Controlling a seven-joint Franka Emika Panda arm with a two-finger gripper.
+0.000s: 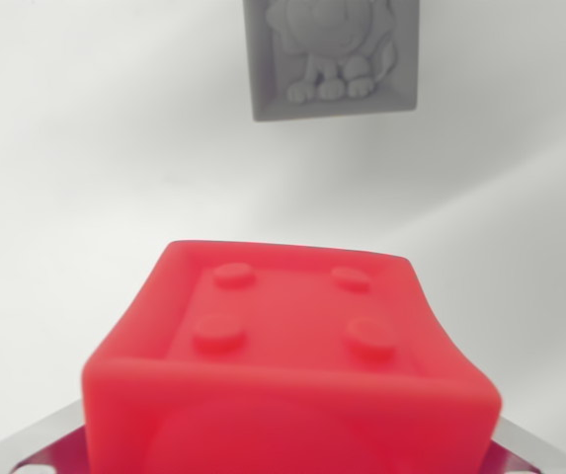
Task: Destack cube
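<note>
1. We see a red cube (287, 365) filling the lower middle of the wrist view, very close to the camera, its upper face recessed and carrying four round studs.
2. At the bottom corners, metal parts of the gripper (287, 464) flank the cube; its fingers are clamped on the cube.
3. Well apart from it, at the top of the view, a grey cube (334, 57) lies on the white surface (85, 148), showing a lion in relief.
</note>
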